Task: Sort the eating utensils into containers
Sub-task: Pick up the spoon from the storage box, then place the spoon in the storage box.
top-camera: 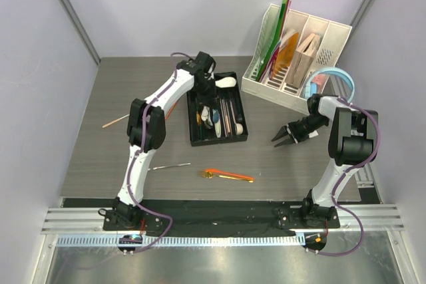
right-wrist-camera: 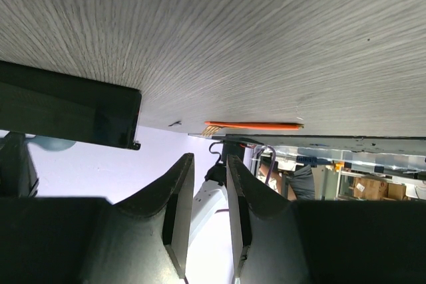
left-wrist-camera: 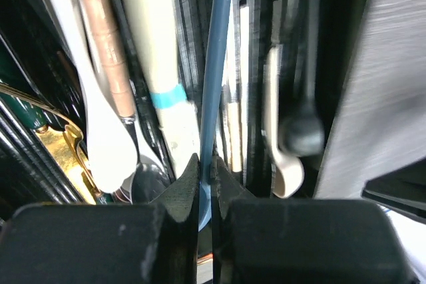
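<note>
The black cutlery tray [top-camera: 197, 139] lies mid-table with several utensils in its compartments. My left gripper [top-camera: 207, 100] reaches down into its far end. In the left wrist view the left gripper [left-wrist-camera: 206, 164] is shut on a blue spoon [left-wrist-camera: 217, 64] by its thin handle, over the tray. Beside it lie white ceramic spoons [left-wrist-camera: 100, 118] and a cream spoon [left-wrist-camera: 285, 171]. Loose on the table are orange chopsticks with a gold fork [top-camera: 229, 175], a steel utensil [top-camera: 170, 165] and a wooden chopstick [top-camera: 114, 122]. My right gripper [top-camera: 283, 136] hovers right of the tray, open and empty [right-wrist-camera: 206, 164].
A white ceramic spoon [top-camera: 226, 82] rests at the tray's far end. The white slotted file organiser [top-camera: 296, 54] stands at the back right with light-blue headphones [top-camera: 336, 79] next to it. Grey walls close in the table on three sides.
</note>
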Robot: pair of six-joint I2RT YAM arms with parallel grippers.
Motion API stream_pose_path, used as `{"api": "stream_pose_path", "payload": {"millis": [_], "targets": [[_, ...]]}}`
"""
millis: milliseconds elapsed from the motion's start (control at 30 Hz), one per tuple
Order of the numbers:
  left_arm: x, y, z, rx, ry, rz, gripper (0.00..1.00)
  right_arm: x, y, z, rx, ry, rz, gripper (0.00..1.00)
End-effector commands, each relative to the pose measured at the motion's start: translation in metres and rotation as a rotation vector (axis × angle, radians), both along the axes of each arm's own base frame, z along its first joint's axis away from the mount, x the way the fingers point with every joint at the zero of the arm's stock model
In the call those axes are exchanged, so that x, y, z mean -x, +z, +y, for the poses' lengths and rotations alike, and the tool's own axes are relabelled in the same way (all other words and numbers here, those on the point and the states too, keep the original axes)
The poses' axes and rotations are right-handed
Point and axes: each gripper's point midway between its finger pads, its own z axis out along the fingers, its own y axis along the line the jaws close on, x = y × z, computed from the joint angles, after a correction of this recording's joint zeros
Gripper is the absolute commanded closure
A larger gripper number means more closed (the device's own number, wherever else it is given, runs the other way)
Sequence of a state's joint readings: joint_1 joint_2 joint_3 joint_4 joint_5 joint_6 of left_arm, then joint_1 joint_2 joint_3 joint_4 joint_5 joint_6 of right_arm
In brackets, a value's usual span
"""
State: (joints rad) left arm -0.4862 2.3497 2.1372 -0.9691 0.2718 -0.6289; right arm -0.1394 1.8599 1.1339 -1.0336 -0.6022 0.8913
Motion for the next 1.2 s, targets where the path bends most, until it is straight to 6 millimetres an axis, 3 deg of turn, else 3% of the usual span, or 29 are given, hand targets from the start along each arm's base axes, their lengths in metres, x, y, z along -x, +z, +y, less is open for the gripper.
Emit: {"api": "stream_pose_path", "payload": {"millis": [0, 400, 667, 733, 767, 867, 1167], "targets": [[0.0, 0.029, 0.007, -0.025, -0.048, -0.059, 1.0, 0.005, 0.001, 0.0, -0.005, 0.008, 0.016, 0.68], [0.018, 0.022, 0.033, -0.121, -0.065, -0.004, 1.0, 0.009, 0.0, 0.001, -0.008, 0.008, 0.02, 0.68], [0.021, 0.0, 0.038, -0.151, -0.074, 0.044, 1.0, 0.008, 0.001, 0.001, -0.007, 0.005, 0.014, 0.68], [0.021, -0.005, 0.039, -0.156, -0.071, 0.058, 0.96, 0.008, 0.001, 0.001, -0.009, 0.004, 0.014, 0.68], [0.021, -0.007, 0.039, -0.158, -0.07, 0.063, 0.87, 0.008, 0.0, 0.001, -0.009, 0.002, 0.017, 0.68], [0.021, -0.011, 0.04, -0.158, -0.061, 0.075, 0.76, 0.008, 0.0, 0.002, -0.009, 0.005, 0.017, 0.68], [0.016, -0.003, 0.042, -0.144, -0.045, 0.053, 0.72, 0.007, -0.001, 0.001, -0.01, 0.002, 0.018, 0.68]]}}
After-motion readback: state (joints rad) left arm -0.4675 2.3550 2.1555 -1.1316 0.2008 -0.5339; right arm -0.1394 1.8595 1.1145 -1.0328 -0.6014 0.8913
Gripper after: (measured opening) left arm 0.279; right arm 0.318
